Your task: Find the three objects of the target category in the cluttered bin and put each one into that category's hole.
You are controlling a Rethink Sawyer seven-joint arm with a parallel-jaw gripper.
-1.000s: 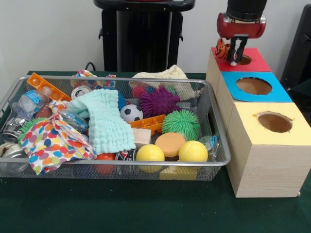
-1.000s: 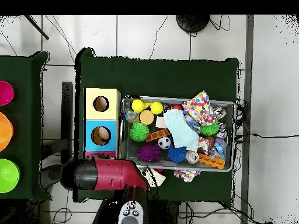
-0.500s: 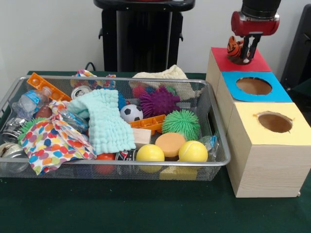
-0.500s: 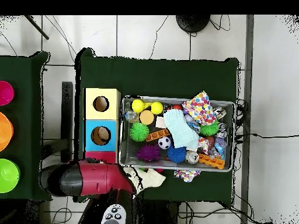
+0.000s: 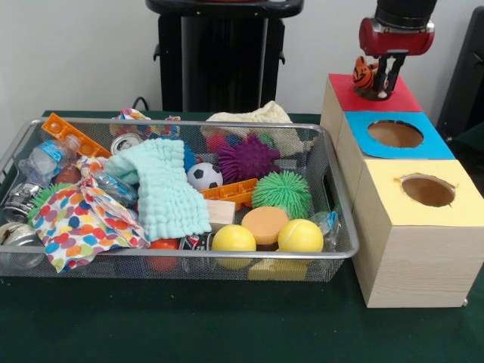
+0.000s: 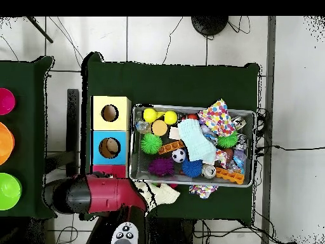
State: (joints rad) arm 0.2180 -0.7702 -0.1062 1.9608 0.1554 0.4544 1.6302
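Observation:
My gripper [image 5: 384, 82] hangs over the red-topped box [image 5: 346, 91] at the far end of the box row. It is shut on a small orange striped tiger toy [image 5: 364, 72], which sticks out on the bin side of the fingers just above the red top. The gripper and toy hide part of the red box's hole. In the overhead view the red arm [image 6: 101, 194] covers the gripper and most of the red box [image 6: 109, 169]. The wire mesh bin [image 5: 113, 265] holds two yellow balls [image 5: 234, 238], a soccer ball [image 5: 204, 176], and purple [image 5: 247, 159] and green [image 5: 281, 190] spiky balls.
A blue-topped box [image 5: 431, 144] and a yellow-topped box [image 5: 393, 204], each with a round hole, stand in line nearer the camera. A mint cloth [image 5: 166, 189], a polka-dot cloth [image 5: 76, 219], bottles and cans fill the bin's end away from the boxes. A cream cloth [image 6: 166, 194] lies outside the bin.
Over the last second the gripper carried the tiger toy away from the bin over the red box, partly covering its hole. It has barely moved in the last half second.

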